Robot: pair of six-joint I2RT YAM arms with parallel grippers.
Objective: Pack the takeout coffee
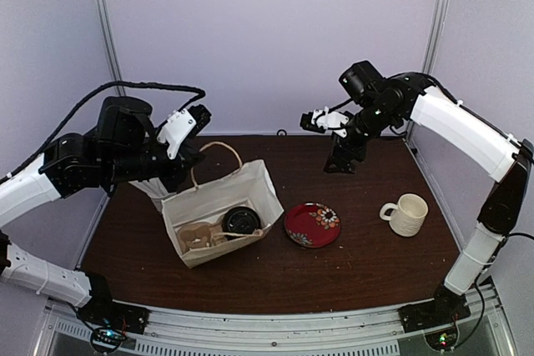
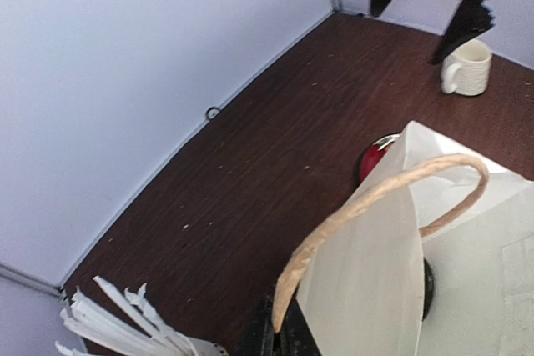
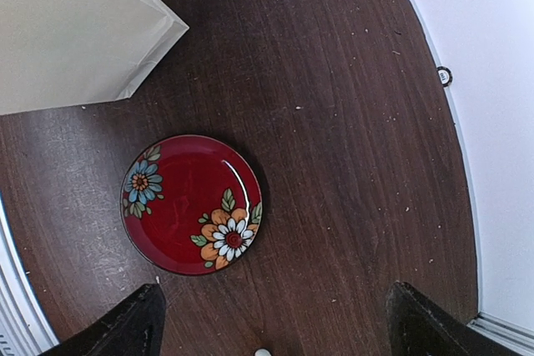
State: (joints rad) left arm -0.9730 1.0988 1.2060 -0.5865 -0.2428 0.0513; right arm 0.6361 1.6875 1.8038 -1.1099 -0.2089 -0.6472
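Observation:
The takeout coffee stands inside an open white paper bag [image 1: 254, 185]; only its round black lid [image 1: 242, 221] shows, and the cup is hidden. The lid is a dark sliver in the left wrist view [image 2: 428, 289]. My left gripper [image 1: 190, 158] is shut on the bag's tan paper handle [image 2: 392, 185] at the bag's back left edge, pinched low in the left wrist view [image 2: 284, 327]. My right gripper [image 1: 340, 160] is open and empty, held high above the table right of the bag; its fingers [image 3: 133, 323] spread wide over bare wood in the right wrist view [image 3: 275, 331].
A red flowered plate [image 1: 312, 224] lies just right of the bag, also in the right wrist view [image 3: 192, 204]. A cream ribbed mug [image 1: 406, 214] stands at the right. A paper cup of white sticks [image 2: 125, 323] stands behind the bag's left side. White walls enclose the table.

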